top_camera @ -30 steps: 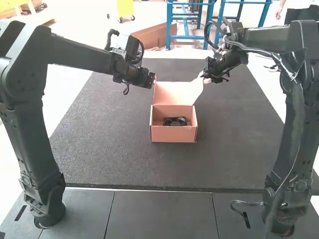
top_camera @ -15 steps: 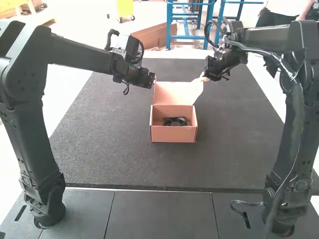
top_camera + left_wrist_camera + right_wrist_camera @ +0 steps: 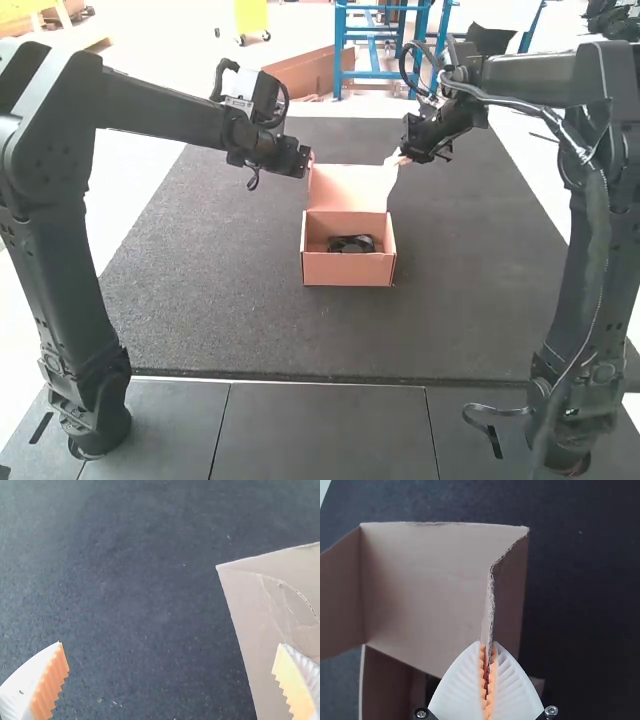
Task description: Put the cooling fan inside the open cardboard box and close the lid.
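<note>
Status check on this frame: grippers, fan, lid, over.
Left gripper open, at a corner of the lid. Right gripper shut on lid's side flap. Cooling fan inside box; lid upright, not closed. Nothing in the way.

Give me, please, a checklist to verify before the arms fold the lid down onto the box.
1. Fan inside the box: ok, it lies on the bottom.
2. Lid free to fold: ok, it stands upright behind the opening.
3. Right gripper holding the lid: ok, shut on the edge of its side flap.
4. Left gripper holding the lid: not ok, it is open at the other top corner and pinches nothing.
5. Box steady on the mat when the lid is pushed: cannot tell, nothing holds its body.
</note>
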`<state>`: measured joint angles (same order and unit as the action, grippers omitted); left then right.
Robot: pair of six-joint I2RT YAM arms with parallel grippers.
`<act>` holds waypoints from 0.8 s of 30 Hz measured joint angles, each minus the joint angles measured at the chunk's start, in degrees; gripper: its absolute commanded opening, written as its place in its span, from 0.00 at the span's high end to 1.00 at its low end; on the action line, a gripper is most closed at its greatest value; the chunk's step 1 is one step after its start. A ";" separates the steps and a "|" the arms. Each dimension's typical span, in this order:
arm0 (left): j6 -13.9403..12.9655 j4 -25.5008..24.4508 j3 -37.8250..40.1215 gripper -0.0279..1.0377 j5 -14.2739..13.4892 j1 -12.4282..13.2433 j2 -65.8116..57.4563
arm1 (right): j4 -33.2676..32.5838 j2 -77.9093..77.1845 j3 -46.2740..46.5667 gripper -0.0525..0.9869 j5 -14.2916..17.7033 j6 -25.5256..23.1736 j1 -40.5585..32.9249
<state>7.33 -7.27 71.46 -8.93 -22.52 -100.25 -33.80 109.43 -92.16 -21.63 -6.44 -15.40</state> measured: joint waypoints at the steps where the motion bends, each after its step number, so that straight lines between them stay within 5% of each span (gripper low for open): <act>1: 0.00 -0.09 0.00 0.06 0.00 0.00 0.00 | 0.02 -0.04 0.04 0.96 0.00 0.07 -0.15; 24: 0.02 -3.43 0.00 0.06 0.15 -2.08 0.02 | 0.39 -9.68 12.44 0.95 1.14 1.40 -4.46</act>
<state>7.35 -10.70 71.46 -8.78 -24.60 -100.22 -33.41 99.74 -79.72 -20.49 -5.04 -19.86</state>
